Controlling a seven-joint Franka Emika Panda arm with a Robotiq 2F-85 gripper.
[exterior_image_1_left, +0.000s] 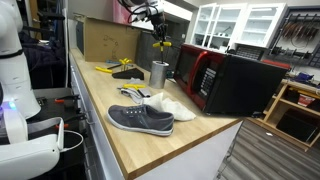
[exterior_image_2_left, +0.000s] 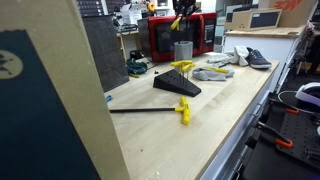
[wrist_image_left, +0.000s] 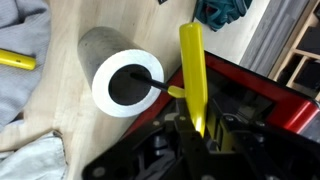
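The jaws of the gripper (wrist_image_left: 193, 135) are closed on a yellow tool (wrist_image_left: 190, 70), which is gripped by its long handle and hangs down from them over the wooden table (exterior_image_1_left: 180, 145). Several things could be judged to go wrong from here. The handle is narrow and smooth, so it could slip or swing in the grip if the arm is jolted. The grey cup (wrist_image_left: 103, 90) below is tall and light-looking, so it could be tipped over if its white rim is struck from the side by the tool. The red and black microwave (exterior_image_1_left: 235, 80) is set just beside the cup, and its front could be knocked by the tool or the gripper if the arm is carried that way. The tool is held between the jaws, well above the table, with its lower end inside the cup. The tool's thin dark rod is seen going down into the cup's opening. A grey shoe (exterior_image_1_left: 140, 118) lies nearer the table's edge, well apart from the jaws
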